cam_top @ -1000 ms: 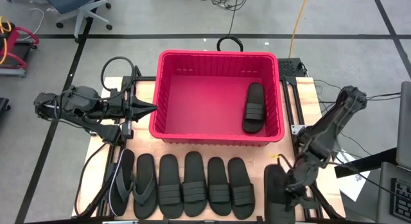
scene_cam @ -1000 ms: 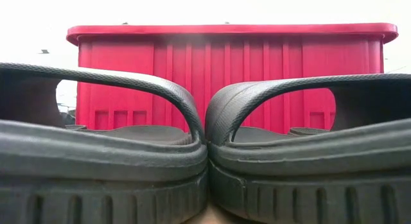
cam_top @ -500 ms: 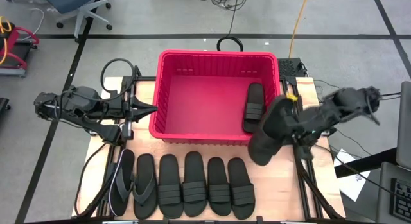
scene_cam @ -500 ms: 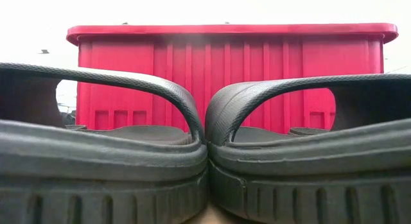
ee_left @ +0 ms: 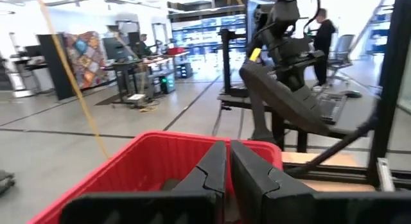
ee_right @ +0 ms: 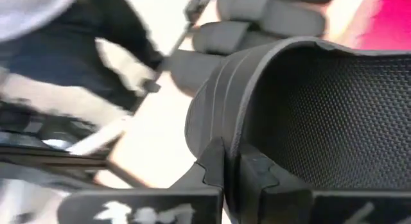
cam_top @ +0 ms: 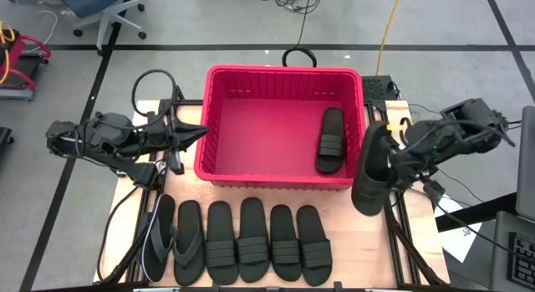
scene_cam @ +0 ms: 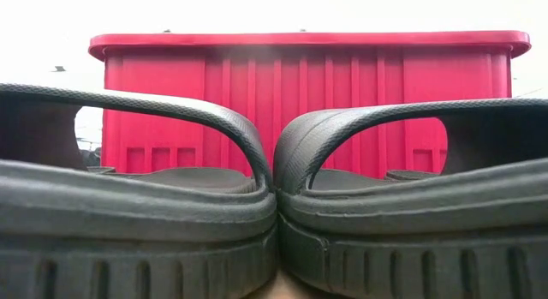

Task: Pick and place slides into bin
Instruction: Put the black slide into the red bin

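The red bin (cam_top: 251,116) stands at the table's middle far side, with one black slide (cam_top: 331,140) lying flat inside by its right wall. My right gripper (cam_top: 393,156) is shut on another black slide (cam_top: 370,171), held in the air just right of the bin's right wall. Two flip-flops (cam_top: 174,240) and several slides (cam_top: 267,242) lie flat in a row along the near edge. My left gripper (cam_top: 201,135) is shut and empty, just outside the bin's left wall. My right gripper pinches the slide's ribbed strap (ee_right: 221,131) between its two fingers, at the strap's edge near one side. The fingers come from the table's right, slanting steeply down. The slide is lifted clear and hangs tilted on end, its lower end (cam_top: 364,207) toward the near edge.
The low view shows two slides (scene_cam: 137,205) close up in front of the bin's near wall (scene_cam: 308,102). The table's right edge and frame rails (cam_top: 401,233) lie under the held slide. People and equipment stand in the room beyond.
My right gripper has risen from the table's near right corner and gone toward the far edge, up beside the bin's right wall. The slide it holds has been lifted clear of the table and tipped from flat to hanging on end.
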You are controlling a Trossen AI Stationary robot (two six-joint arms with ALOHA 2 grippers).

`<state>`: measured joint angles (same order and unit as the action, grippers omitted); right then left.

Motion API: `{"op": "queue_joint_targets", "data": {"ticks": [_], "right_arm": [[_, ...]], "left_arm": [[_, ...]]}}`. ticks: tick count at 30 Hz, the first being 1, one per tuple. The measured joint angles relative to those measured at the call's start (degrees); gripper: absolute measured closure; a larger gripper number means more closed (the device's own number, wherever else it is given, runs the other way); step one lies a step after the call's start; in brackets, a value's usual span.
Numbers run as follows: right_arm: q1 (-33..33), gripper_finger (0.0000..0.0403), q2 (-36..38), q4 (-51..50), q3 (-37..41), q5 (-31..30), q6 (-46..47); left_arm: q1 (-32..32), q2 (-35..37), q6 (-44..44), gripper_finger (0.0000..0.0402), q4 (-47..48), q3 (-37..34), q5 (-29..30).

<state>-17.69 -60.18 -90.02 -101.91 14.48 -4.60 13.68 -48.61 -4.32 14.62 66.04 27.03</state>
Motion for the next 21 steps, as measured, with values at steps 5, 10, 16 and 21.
{"op": "queue_joint_targets", "data": {"ticks": [5,10,16,21], "right_arm": [[5.9,0.0395,1.3,0.0,0.0,-6.9,-7.4],[13.0,0.0396,0.3,1.1,0.0,-8.7,-15.9],[27.1,0.0397,-3.9,13.2,1.5,3.6,-25.9],[40.6,0.0397,-7.0,22.7,6.5,19.3,-29.9]], "left_arm": [[-2.1,-3.0,0.5,0.0378,-3.9,0.0,0.2],[-4.3,-6.7,3.0,0.0378,-6.6,0.0,0.2],[-5.8,-10.6,5.0,0.0378,-8.9,0.0,-1.8],[-5.8,-11.1,4.9,0.0378,-8.8,0.0,-2.0]]}}
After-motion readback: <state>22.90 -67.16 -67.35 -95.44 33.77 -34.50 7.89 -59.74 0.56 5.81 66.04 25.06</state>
